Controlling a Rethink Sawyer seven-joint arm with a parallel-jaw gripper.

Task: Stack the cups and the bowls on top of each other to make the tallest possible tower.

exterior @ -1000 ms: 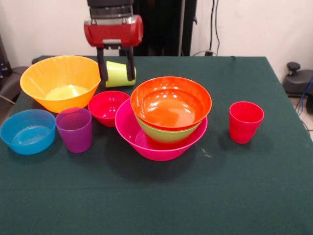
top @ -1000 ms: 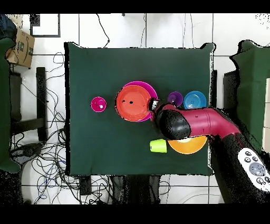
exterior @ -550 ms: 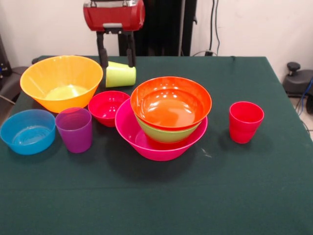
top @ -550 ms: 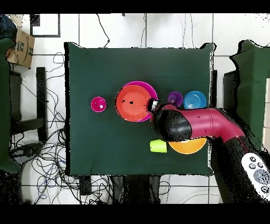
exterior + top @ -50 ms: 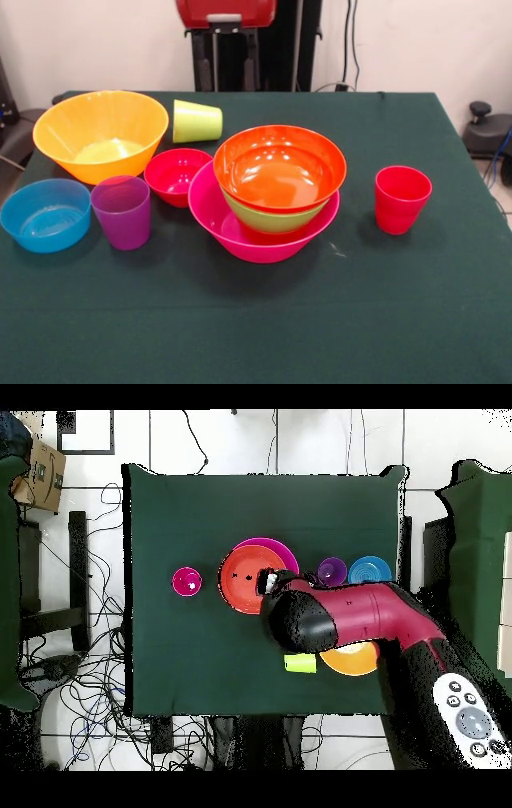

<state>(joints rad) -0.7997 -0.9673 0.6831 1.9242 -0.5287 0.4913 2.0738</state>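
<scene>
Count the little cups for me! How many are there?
3. The lime green cup lies tipped on its side behind the red bowl. The purple cup stands beside the blue bowl. The red cup stands alone, apart from the others.

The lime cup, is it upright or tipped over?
Tipped over. The lime cup lies on its side on the table, rim facing the yellow bowl.

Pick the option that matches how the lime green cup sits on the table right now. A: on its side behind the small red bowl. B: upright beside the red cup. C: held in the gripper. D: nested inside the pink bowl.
A: the lime green cup lies tipped on its side on the cloth, behind the small red bowl, with the gripper raised clear of it.
</scene>
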